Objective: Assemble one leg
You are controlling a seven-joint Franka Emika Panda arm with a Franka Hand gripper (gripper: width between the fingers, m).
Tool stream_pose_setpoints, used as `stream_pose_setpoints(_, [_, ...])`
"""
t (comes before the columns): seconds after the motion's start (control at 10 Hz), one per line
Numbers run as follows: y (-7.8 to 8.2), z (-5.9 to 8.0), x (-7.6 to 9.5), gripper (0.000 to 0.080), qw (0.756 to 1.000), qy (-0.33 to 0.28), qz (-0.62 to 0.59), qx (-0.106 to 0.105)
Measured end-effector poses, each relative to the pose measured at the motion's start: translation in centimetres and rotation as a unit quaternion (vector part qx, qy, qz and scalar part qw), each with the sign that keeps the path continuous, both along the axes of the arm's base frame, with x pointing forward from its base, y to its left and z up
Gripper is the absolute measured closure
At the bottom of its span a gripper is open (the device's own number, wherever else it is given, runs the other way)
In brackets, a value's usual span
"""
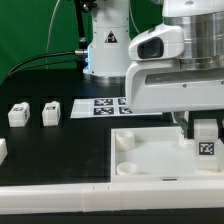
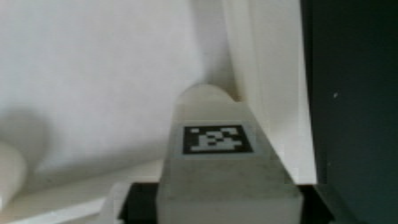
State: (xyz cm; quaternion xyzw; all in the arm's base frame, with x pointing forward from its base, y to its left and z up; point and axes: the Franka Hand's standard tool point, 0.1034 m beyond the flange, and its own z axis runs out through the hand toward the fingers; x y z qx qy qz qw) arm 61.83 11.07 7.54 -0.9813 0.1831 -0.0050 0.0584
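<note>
My gripper (image 1: pixel 204 130) is shut on a leg (image 1: pixel 206 147), a small white block with a black-and-white tag on its face. It holds the leg upright at the large white tray's (image 1: pixel 150 160) corner on the exterior view's right. In the wrist view the leg (image 2: pixel 215 140) stands between my dark fingers (image 2: pixel 146 200), its far end against the tray's inner surface (image 2: pixel 89 80) next to the rim (image 2: pixel 267 60). I cannot tell whether its end sits in a socket. Two more legs (image 1: pixel 18 115) (image 1: pixel 51 112) lie on the black table at the exterior view's left.
The marker board (image 1: pixel 100 106) lies behind the tray, in front of the robot base (image 1: pixel 105 50). A long white bar (image 1: pixel 60 200) runs along the table's front. Another white part (image 1: pixel 2 150) shows at the exterior view's left edge.
</note>
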Motion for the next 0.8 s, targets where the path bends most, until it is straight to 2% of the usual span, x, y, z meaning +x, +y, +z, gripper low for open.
stream_pose_setpoints(0.2, [-0.09,-0.01,0.0,0.0506,0.993,0.013,-0.116,0.007])
stream_pose_setpoints(0.4, [-0.19,-0.06,-0.01,0.0506,0.972,0.029,-0.231,0.017])
stream_pose_setpoints(0.8, [-0.01,-0.14,-0.09,0.0506,0.906,0.056,-0.419,0.03])
